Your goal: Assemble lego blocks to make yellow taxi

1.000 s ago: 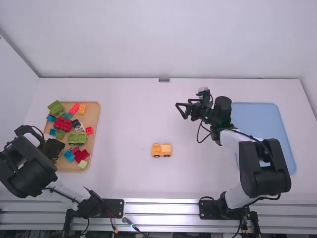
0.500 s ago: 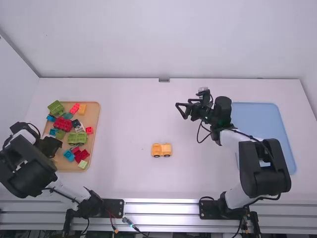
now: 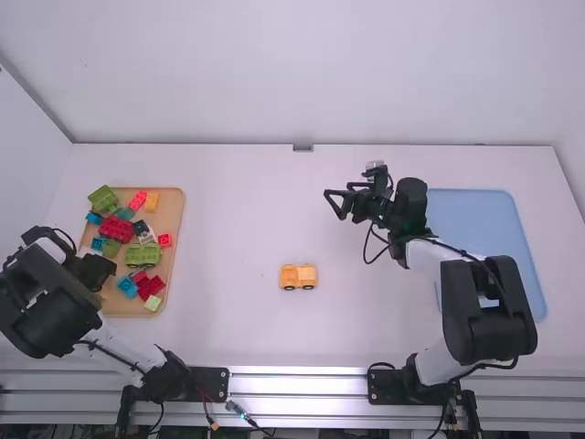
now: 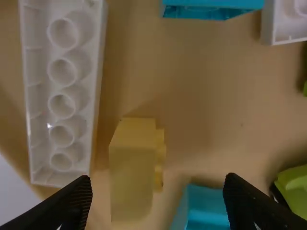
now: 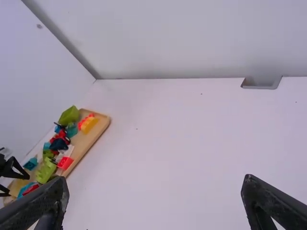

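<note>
The left arm [image 3: 41, 306] has shifted slightly; its jaws are apart above the yellow block [image 4: 132, 172], near the left edge of the tray [image 3: 172, 218]; right jaws are also apart; block is probably light, stiff, slippery; better to pinch smooth faces, not studs [image 4: 159, 165].

Compared with the earlier high views, the left gripper [image 3: 94, 273] has shifted slightly toward the left edge of the tray [image 3: 174, 219]. The left arm's large black joint [image 3: 41, 306] has also moved, slightly farther from the table's near edge.

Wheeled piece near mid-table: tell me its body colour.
The body is orange-yellow, seen best in the high view.
</note>
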